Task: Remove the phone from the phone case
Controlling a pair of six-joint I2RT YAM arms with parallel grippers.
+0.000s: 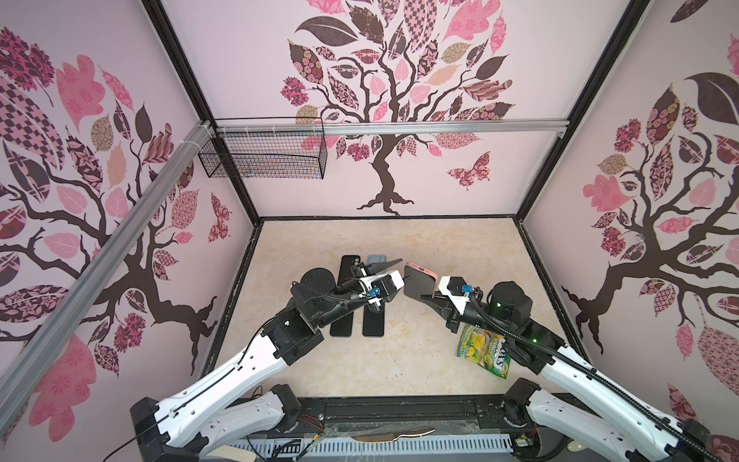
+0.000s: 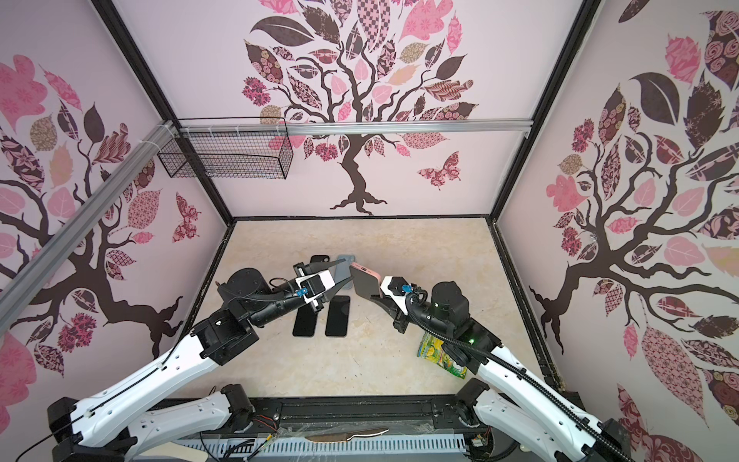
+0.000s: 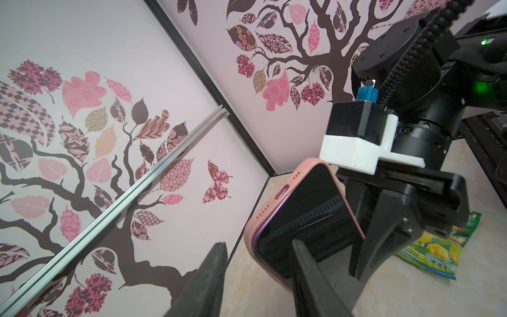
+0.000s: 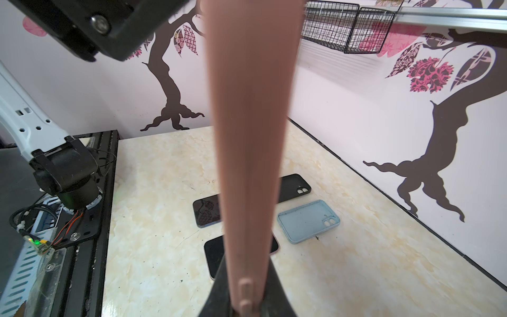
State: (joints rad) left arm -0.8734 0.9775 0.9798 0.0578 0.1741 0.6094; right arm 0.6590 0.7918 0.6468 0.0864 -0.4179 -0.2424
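A phone (image 3: 307,208) with a dark screen sits in a pink phone case (image 1: 418,282) (image 2: 366,282), held tilted above the table. My right gripper (image 1: 430,290) (image 4: 248,299) is shut on one end of it, and the case's pink side (image 4: 249,137) fills the middle of the right wrist view. My left gripper (image 1: 400,278) (image 3: 258,244) is open at the opposite end. One of its fingers (image 3: 310,274) lies across the screen side and the other stands off the case's back, with a gap showing.
Two bare dark phones (image 1: 342,320) (image 1: 373,322) lie flat below the left gripper. An empty black case (image 4: 295,188) and an empty light blue case (image 4: 307,221) lie behind them. A green snack packet (image 1: 484,350) lies under the right arm. A wire basket (image 1: 264,154) hangs on the back wall.
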